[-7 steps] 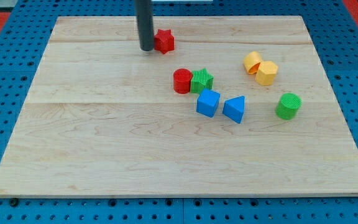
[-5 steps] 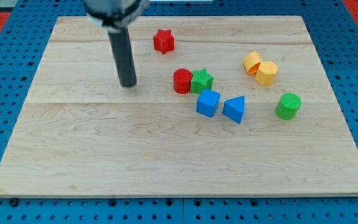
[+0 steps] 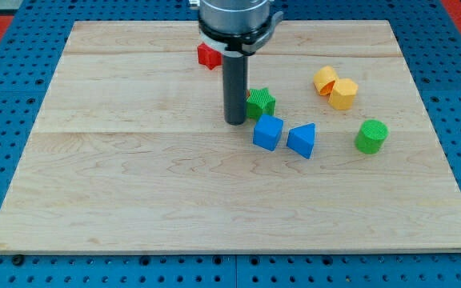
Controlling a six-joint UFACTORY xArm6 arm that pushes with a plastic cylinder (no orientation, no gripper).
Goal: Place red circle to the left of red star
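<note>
The red star (image 3: 206, 55) lies near the view's top, partly covered by the arm's head. My tip (image 3: 235, 122) stands on the board just left of the green star (image 3: 261, 102) and up-left of the blue cube (image 3: 268, 132). The red circle does not show; the rod covers the spot beside the green star where it lay. The red star is up and to the left of my tip.
A blue triangular block (image 3: 302, 141) lies right of the blue cube. Two yellow blocks (image 3: 324, 79) (image 3: 343, 94) touch at the view's upper right. A green cylinder (image 3: 371, 136) stands at the right. The wooden board (image 3: 134, 200) sits on a blue pegboard.
My tip moved from beside the red star down and left, then right to the green star's left side, where it now hides the red circle. The blocks have not visibly moved.
</note>
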